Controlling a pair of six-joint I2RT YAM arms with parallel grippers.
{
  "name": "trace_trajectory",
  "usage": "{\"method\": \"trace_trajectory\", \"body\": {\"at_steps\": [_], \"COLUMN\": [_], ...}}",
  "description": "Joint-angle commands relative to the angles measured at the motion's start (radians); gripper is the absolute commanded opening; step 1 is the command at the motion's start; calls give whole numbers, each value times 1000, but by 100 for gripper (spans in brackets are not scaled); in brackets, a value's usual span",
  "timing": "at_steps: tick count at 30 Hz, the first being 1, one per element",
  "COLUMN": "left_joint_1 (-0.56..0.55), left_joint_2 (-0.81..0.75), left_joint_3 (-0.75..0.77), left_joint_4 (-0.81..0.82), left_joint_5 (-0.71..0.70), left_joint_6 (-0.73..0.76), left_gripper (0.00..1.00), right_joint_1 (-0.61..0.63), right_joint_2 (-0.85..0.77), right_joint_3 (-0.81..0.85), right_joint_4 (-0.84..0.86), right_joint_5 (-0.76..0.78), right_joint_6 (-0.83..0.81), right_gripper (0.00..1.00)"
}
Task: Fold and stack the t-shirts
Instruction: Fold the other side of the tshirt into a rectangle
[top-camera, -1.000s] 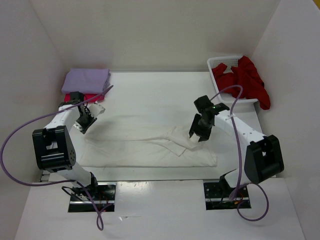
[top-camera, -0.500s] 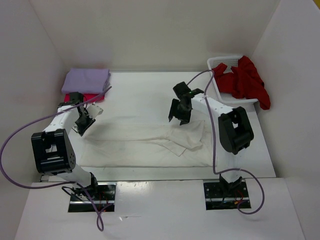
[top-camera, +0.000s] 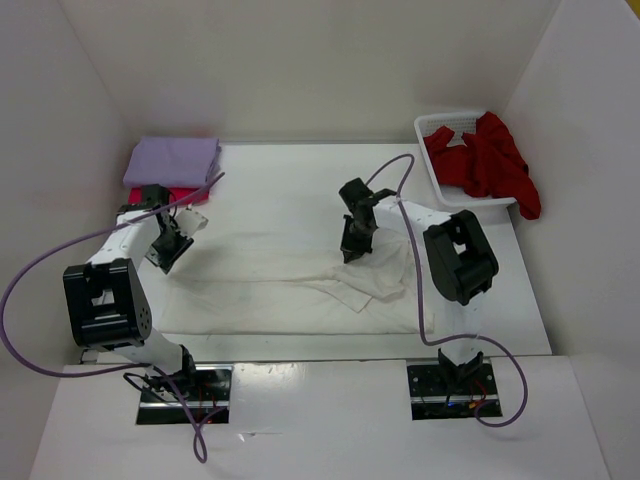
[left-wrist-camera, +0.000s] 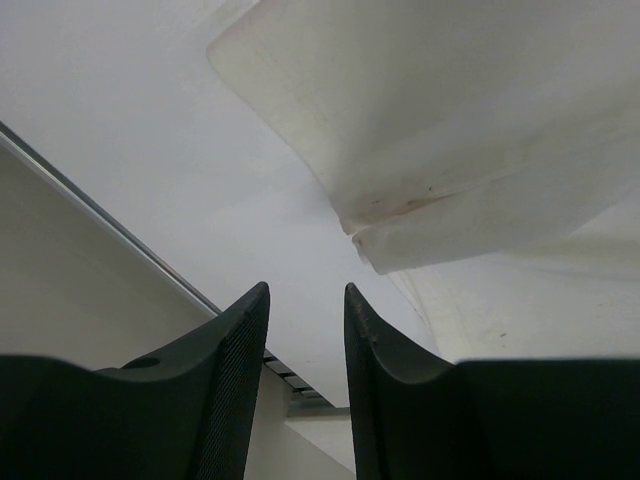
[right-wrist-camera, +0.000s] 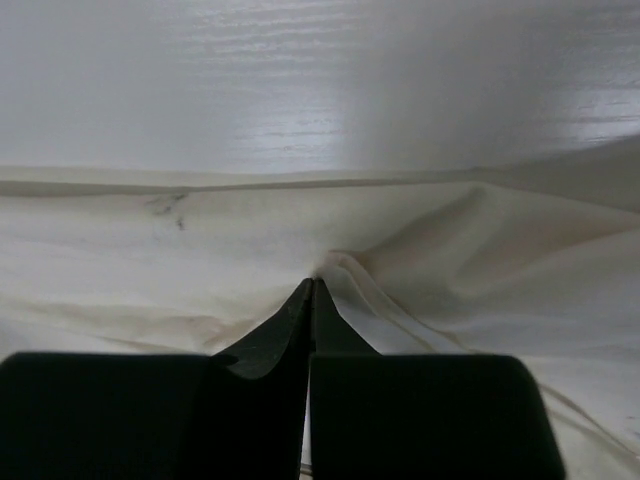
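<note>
The right gripper is pinched shut on a pucker of the cream t-shirt spread across the table, the left gripper hovers part-open and empty beside its left end, and the lavender t-shirt lies folded far left.

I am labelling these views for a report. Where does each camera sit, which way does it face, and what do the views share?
Top external: above and behind the robot, facing down on the table; the left arm and right arm show, bases at the bottom.
Left wrist: on the left arm, facing the cream white t-shirt's edge; the left pincer shows, fingers apart.
Right wrist: on the right arm, facing down onto that shirt; the right pincer shows, shut on puckered cloth.
Shared: all three show the cream white t-shirt.
</note>
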Motion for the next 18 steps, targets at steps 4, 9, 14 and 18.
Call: {"method": "trace_trajectory", "body": {"at_steps": [4, 9, 14, 18], "left_joint_1": [-31, -115, -249, -374], "left_joint_2": [-23, -14, 49, 165], "left_joint_3": [74, 158, 273, 425], "left_joint_4": [-48, -69, -87, -120], "left_joint_5": [16, 74, 153, 347], "left_joint_6": [-25, -45, -83, -133], "left_gripper": [43, 46, 50, 52], "right_joint_1": [30, 91, 104, 104], "right_joint_2": [-135, -263, -427, -536], "right_joint_3": [-98, -186, -267, -338], "right_joint_4": [34, 25, -29, -96], "right_joint_5": [-44, -113, -120, -86], "right_joint_6": [22, 68, 132, 172], "right_gripper": [0, 0, 10, 19]}}
